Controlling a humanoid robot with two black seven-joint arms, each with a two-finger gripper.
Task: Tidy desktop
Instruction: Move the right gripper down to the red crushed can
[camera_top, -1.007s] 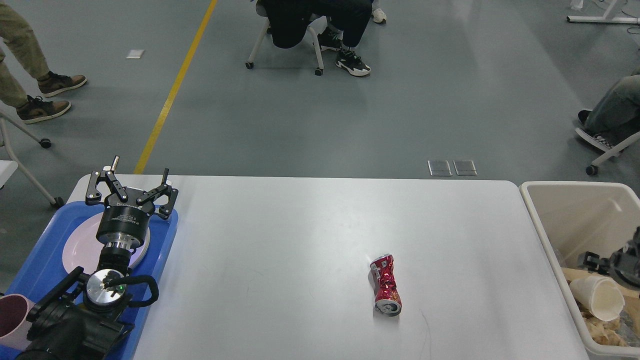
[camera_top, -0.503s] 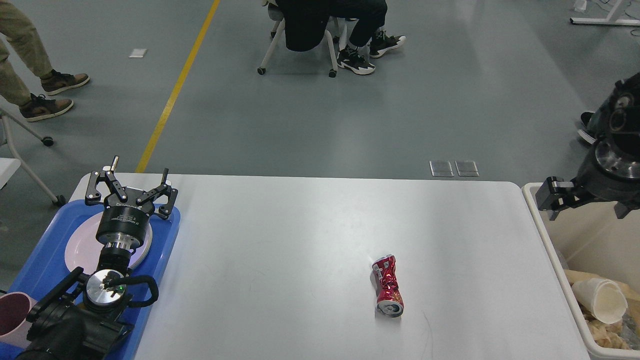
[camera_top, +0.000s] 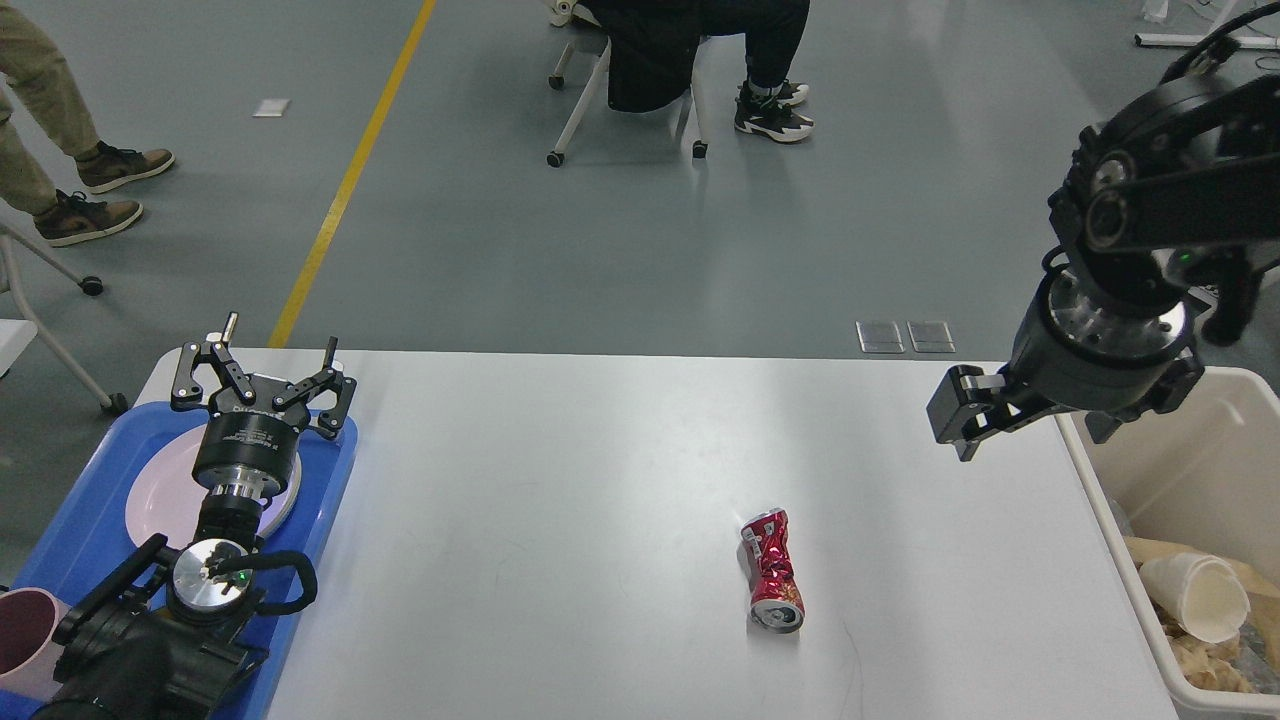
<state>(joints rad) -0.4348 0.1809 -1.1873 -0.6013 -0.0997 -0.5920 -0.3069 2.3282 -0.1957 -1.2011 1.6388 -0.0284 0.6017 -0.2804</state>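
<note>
The worktop (camera_top: 560, 480), a wide white matte surface with rounded corners, fills the lower middle of the head view; a blue tray (camera_top: 330, 480) lies on its left end and a beige bin (camera_top: 1190, 470) stands just beside its right edge. One item lies loose on it: a crushed red can (camera_top: 772, 570), on its side, right of centre and near the front, well apart from both tray and bin. The left gripper (camera_top: 262, 372) hangs above the pale plate (camera_top: 165, 495) on the tray, fingers spread and holding nothing. The right gripper (camera_top: 985, 420) hangs above the worktop's far right corner, close to the bin; both finger blocks show, spread wide, so it is released. Nothing is seen in it. Judgement: the can is light, thin-walled and already deformed, so it will yield further under pressure and may skid on the smooth surface. The pinched waist is the best place to take hold, jaws across the narrow section. The bin, holding a paper cup (camera_top: 1195, 597) and scraps, is the likely destination.
</note>
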